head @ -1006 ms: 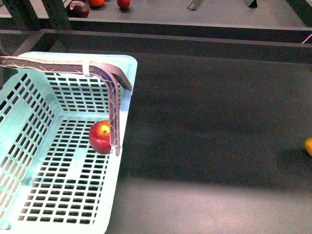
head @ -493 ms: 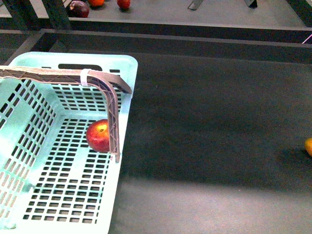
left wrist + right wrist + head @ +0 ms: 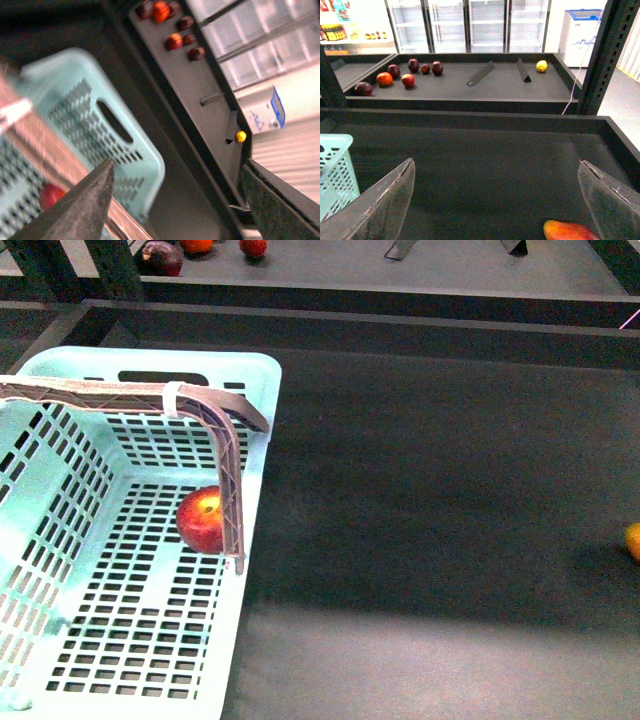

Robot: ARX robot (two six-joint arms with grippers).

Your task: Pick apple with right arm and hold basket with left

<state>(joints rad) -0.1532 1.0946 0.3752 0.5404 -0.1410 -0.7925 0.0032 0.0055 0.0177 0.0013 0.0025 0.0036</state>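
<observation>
Dark tabletop [image 3: 430, 490], apple [image 3: 200, 521] inside unlabelled basket [image 3: 262, 410]

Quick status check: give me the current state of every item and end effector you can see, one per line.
apple: resting on the basket floor, near the right wall, not gripped.
basket: upright on the dark table, holding only the apple.
left end effector: open, above the basket.
right end effector: open, empty, above the table.
orange-yellow fruit: lying on the table, far right.
</observation>
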